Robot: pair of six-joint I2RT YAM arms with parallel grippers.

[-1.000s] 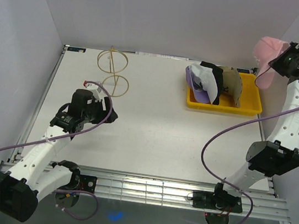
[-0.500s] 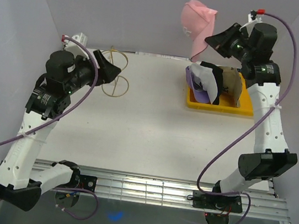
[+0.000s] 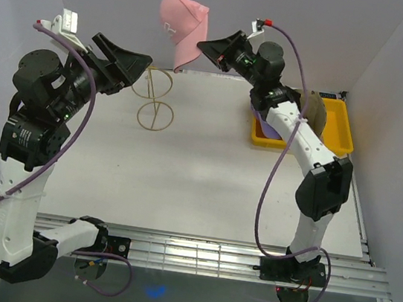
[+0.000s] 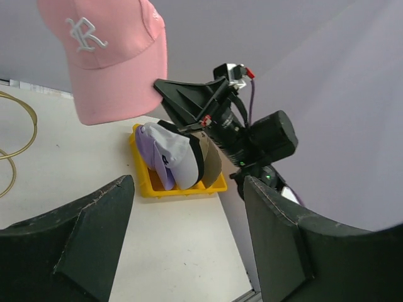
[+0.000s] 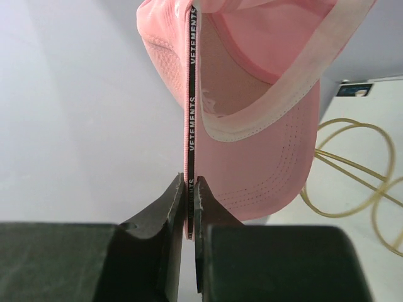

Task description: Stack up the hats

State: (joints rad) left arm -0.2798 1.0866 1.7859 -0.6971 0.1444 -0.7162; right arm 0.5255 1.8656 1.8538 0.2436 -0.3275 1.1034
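right fingers [image 5: 169,211] clamped on pink cap [image 5: 252,94] edge; left gripper [image 4: 187,189] open, apart.

Table [image 3: 205,181] centre open; wire stand [image 3: 154,99] rear-left, yellow tray [image 3: 342,129] rear-right.

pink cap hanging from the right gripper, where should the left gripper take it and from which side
Probably the brim's free lower edge, away from the right gripper, which pinches the pink cap at one edge. The brim hangs down, thin and stiff; the crown is soft and round. Bring the open left gripper in from its own side, slightly below.
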